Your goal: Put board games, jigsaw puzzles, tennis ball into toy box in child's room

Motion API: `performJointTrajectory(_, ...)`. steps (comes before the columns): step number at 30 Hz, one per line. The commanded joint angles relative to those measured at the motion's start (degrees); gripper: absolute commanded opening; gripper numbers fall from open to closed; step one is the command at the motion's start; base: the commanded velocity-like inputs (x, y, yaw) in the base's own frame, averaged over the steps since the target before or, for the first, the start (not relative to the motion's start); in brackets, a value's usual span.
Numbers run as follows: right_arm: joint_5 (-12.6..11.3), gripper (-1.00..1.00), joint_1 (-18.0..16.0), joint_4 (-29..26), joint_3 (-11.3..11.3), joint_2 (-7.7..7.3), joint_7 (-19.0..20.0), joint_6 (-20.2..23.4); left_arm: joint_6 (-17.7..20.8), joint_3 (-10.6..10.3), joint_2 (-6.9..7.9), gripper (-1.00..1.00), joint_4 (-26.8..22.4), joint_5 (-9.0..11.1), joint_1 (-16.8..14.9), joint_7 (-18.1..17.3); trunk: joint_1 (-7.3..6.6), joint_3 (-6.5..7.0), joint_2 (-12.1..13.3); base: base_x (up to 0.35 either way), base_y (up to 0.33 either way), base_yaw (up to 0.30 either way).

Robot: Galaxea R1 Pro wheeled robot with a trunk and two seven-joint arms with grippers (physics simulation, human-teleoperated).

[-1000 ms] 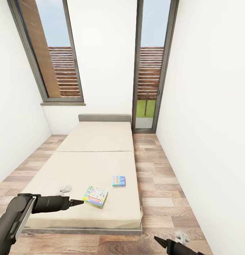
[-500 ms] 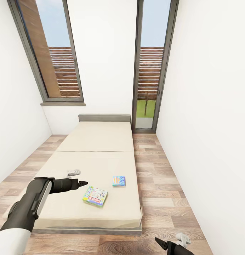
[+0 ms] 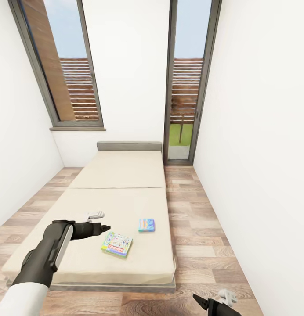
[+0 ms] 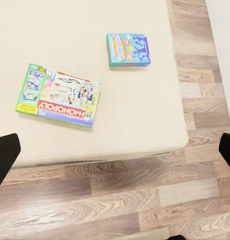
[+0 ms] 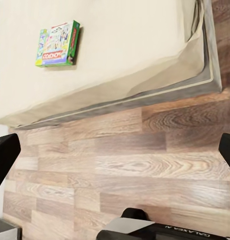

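I see 2 board games on the bed point(image 3: 121, 175) near its foot edge: the Monopoly box point(image 3: 117, 244) and the small blue box point(image 3: 146, 225) toward the right edge. My left gripper point(image 3: 104, 228) hangs over the mattress just beside Monopoly, jaws apart, empty. Right gripper point(image 3: 200, 300) is low over the floor point(image 3: 200, 206), jaws apart.

bare mattress lies open all around the two board games point(image 3: 117, 244) on the bed point(image 3: 121, 175).
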Motion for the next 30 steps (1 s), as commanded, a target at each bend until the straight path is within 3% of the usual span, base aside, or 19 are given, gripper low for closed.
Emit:
performJointTrajectory(1,-0.48,1.00,-0.05,-0.01,-0.08,0.01,0.12,0.37,-0.07,0.05,-0.46,1.00,0.09,-0.09,-0.06,0.76,0.05,-0.13,-0.12,0.126,-0.119,0.000)
performJointTrajectory(4,-0.52,1.00,-0.04,0.14,-0.07,-0.02,0.08,-1.69,-2.99,-0.01,-2.73,1.00,0.49,-0.09,-0.06,4.73,0.05,-0.13,-0.12,0.076,-0.071,0.000)
performJointTrajectory(6,-0.49,1.00,-0.04,0.18,-0.04,-0.03,0.06,-2.70,-3.87,-0.06,-3.39,1.00,0.56,-0.09,-0.06,6.04,0.05,-0.13,-0.12,0.033,-0.031,0.000)
performJointTrajectory(7,-0.29,1.00,-0.04,0.23,0.02,-0.01,0.02,-4.10,-5.03,-0.11,-4.17,1.00,0.71,-0.03,-0.04,8.58,0.05,-0.13,-0.12,0.010,-0.009,0.000)
performJointTrajectory(17,-0.43,1.00,-0.01,0.25,0.05,-0.02,-0.08,-4.84,-5.59,-0.21,-4.53,1.00,0.88,0.00,-0.04,10.12,0.05,-0.13,-0.12,0.013,-0.002,0.000)
performJointTrajectory(30,-0.62,1.00,0.00,0.25,-0.11,-0.03,-0.10,-4.79,-5.70,-0.30,-4.55,1.00,1.22,0.01,-0.03,10.20,0.05,-0.13,-0.12,0.125,0.028,0.000)
